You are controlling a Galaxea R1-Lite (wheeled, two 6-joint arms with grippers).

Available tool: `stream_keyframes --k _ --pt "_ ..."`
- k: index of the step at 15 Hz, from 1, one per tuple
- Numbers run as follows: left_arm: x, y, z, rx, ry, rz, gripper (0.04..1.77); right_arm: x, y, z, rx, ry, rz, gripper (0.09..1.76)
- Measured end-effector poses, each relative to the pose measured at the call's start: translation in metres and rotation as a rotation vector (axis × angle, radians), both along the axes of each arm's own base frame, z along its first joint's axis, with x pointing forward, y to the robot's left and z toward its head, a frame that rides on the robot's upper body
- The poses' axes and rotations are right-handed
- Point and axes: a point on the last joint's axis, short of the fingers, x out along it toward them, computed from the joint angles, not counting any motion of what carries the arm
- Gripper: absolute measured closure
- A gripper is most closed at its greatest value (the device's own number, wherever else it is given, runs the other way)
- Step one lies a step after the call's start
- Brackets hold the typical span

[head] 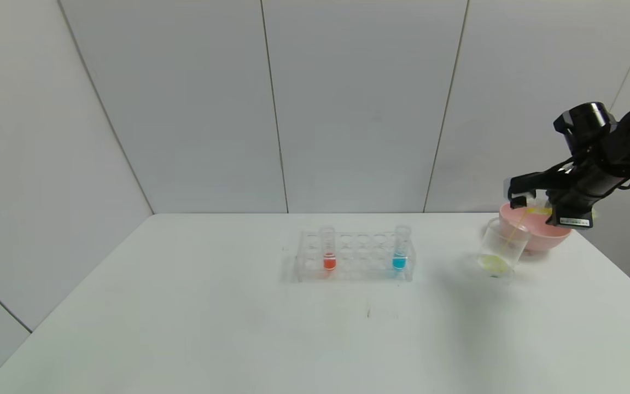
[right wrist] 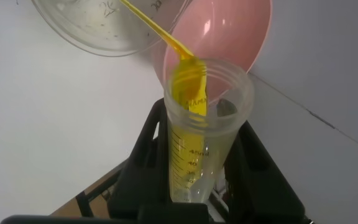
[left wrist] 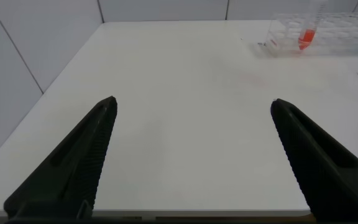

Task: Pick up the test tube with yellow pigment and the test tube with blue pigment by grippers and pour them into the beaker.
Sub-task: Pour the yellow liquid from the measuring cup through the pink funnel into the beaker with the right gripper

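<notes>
My right gripper is shut on the test tube with yellow pigment, tilted over the beaker at the table's right. A thin yellow stream runs from the tube's mouth into the beaker, where a yellow pool lies at the bottom. In the right wrist view the beaker shows beyond the tube's mouth. The test tube with blue pigment stands upright at the right end of the clear rack. My left gripper is open and empty, raised near the table's front left, far from the rack.
A tube with orange-red liquid stands at the rack's left end. A pink bowl sits just behind and right of the beaker, under my right arm. The white table ends at grey wall panels behind.
</notes>
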Motion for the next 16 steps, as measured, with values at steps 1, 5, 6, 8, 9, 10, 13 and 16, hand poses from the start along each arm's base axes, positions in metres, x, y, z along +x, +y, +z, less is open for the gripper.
stream_keyframes --k 1,5,6,8,9,10,13,16 --pt "0.000 0.000 0.000 0.000 0.000 0.000 0.05 -0.001 0.001 0.002 -0.015 -0.003 0.000 1.28" --pt "0.000 0.000 0.000 0.000 0.000 0.000 0.05 -0.001 0.006 0.005 -0.023 -0.016 0.013 1.28" --pt "0.000 0.000 0.000 0.000 0.000 0.000 0.05 -0.002 0.007 0.007 -0.024 -0.019 0.018 1.28" --pt "0.000 0.000 0.000 0.000 0.000 0.000 0.05 -0.003 0.010 0.009 -0.033 -0.025 0.033 1.28" --pt "0.000 0.000 0.000 0.000 0.000 0.000 0.05 -0.003 0.011 0.011 -0.047 -0.029 0.032 1.28" --pt "0.000 0.000 0.000 0.000 0.000 0.000 0.05 -0.004 0.012 0.011 -0.066 -0.029 0.028 1.28" --pt "0.000 0.000 0.000 0.000 0.000 0.000 0.05 -0.004 0.012 0.012 -0.074 -0.030 0.026 1.28" --pt "0.000 0.000 0.000 0.001 0.000 0.000 0.05 -0.004 0.013 0.012 -0.087 -0.029 0.025 1.28"
